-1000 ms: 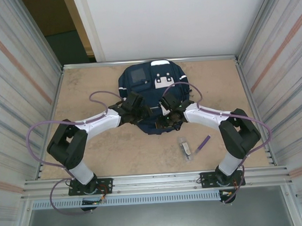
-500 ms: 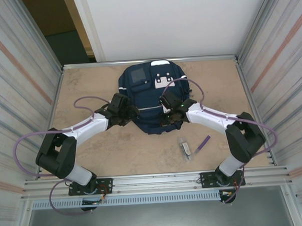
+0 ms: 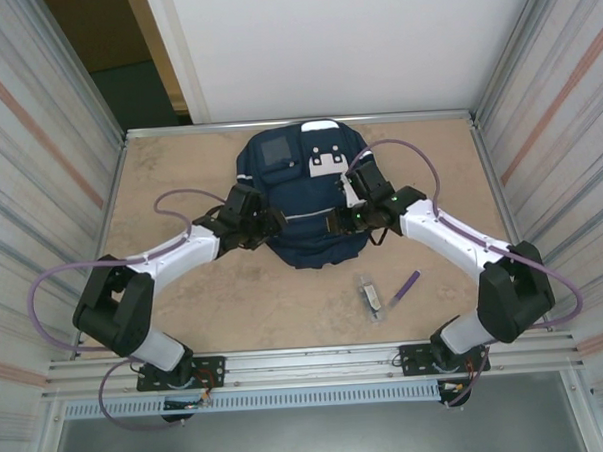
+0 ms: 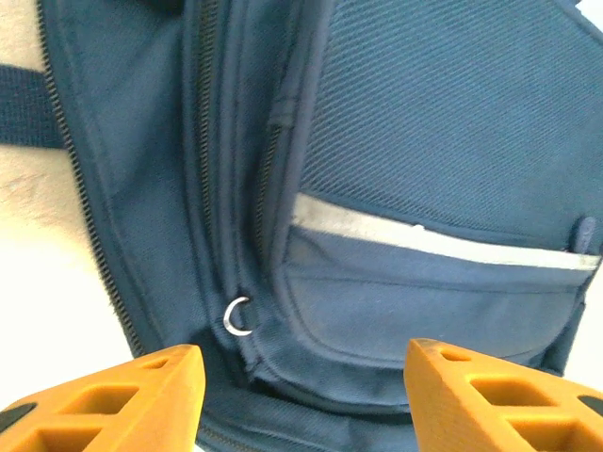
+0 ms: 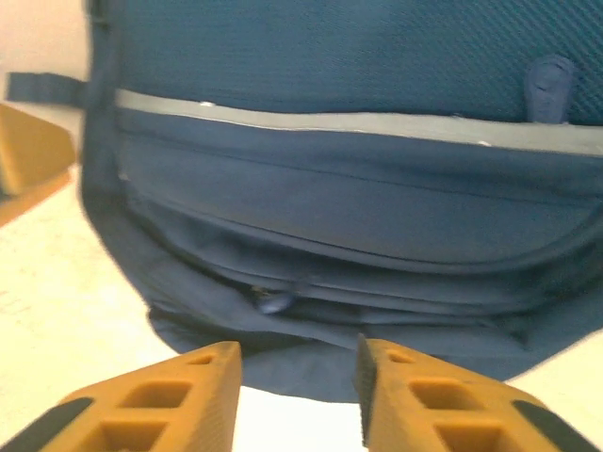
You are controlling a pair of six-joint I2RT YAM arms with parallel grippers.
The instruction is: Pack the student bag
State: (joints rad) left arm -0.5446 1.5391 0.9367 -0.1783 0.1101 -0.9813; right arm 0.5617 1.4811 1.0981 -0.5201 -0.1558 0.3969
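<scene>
One student bag point(image 3: 302, 186) lies flat on the table point(image 3: 185, 301), toward its far edge; contents not visible. Left claw point(image 4: 301, 377) partly spread, empty, at the bag's left side. Right claw point(image 5: 298, 377) partly spread, empty, at its near right corner. Purple pen point(image 3: 404, 287) lies apart.

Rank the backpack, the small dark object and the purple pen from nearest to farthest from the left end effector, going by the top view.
1. Backpack: directly at the left end effector, which sits at the bag's left edge.
2. Small dark object: on the bare table, off to the near right.
3. Purple pen: beside that object, farther to the right.
</scene>
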